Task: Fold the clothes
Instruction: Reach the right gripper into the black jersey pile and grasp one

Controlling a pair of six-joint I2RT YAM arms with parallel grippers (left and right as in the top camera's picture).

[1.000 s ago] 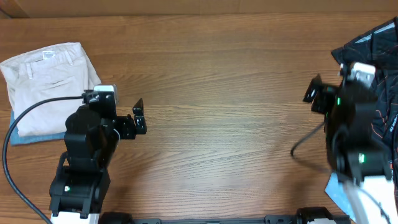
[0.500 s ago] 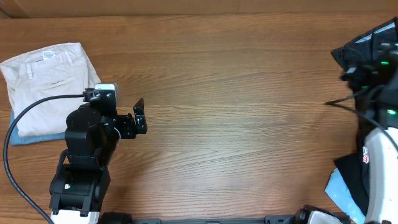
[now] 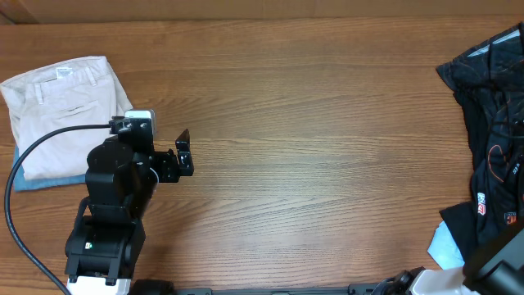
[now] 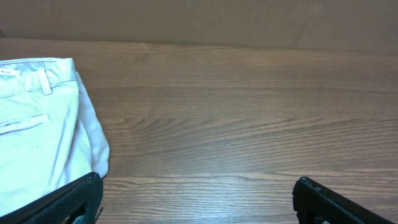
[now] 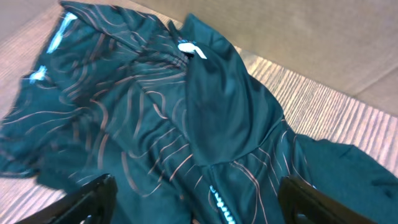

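The clothes lie in a crumpled pile at the table's right edge, a thin black top with fine orange wavy lines and small red-white logos. In the right wrist view that top fills the frame, and my right gripper hovers over it, open, with fabric below the gap and nothing pinched. Overhead, only part of the right arm shows at the bottom right corner. At the left, my left gripper is open and empty over bare wood, also seen in its wrist view.
Folded beige trousers rest on a blue cloth at the far left, just left of the left gripper, and show in the left wrist view. A light blue cloth peeks out under the black pile. A brown wall backs the table.
The right arm has swung from above the black top off the right edge of the overhead view, uncovering the pile. Left arm and trousers are unchanged.
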